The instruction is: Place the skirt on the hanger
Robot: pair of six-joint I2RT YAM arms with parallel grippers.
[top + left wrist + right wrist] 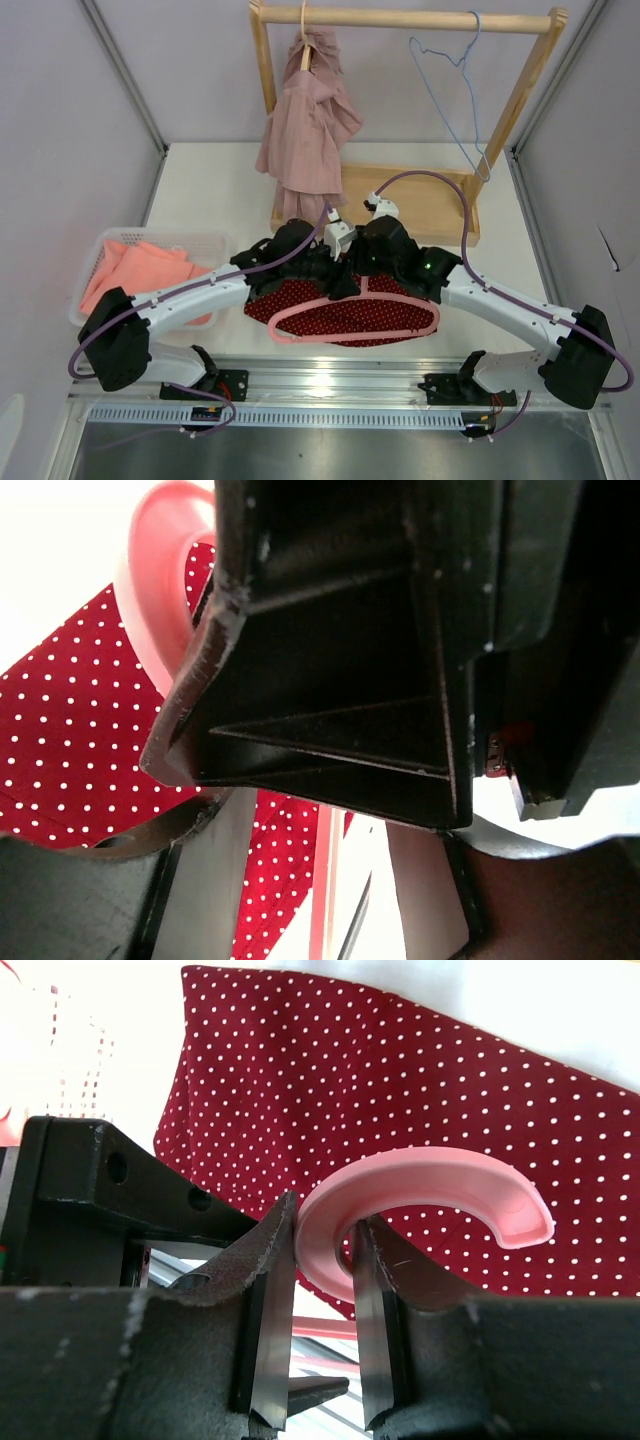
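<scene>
We'd say we're at the part where the hanger gets passed from the right arm to the left. The red polka-dot skirt (345, 312) is lying flat on the counter (220, 180) just in front of the arm bases. The pink hanger (356, 322) is held up over it by the right arm, with its hook pointing away from us.

How we'd play it:
- Have the right arm just hold the hook and not twist. If the hanger swings, the left arm has nothing stable to work against.
- Have the left arm go for the hanger itself near its neck and grip it, so the right can let go.
- After that, lift the skirt low and slow. It's thin cloth, and we'd guess it'll bunch or slide off the smooth plastic if it gets yanked.

The right end effector (325, 1222) is clamped on the hanger's hook, with both pads pressed flat on either side of the curve. That one's really clear in its own wrist view.

The left end effector (320, 870) looks spread apart with nothing between its fingers, only skirt and a bit of hanger showing through the gap. It's crowded right up against the right one, so the view's pretty blocked. We can't tell if it's touching the fabric.
</scene>
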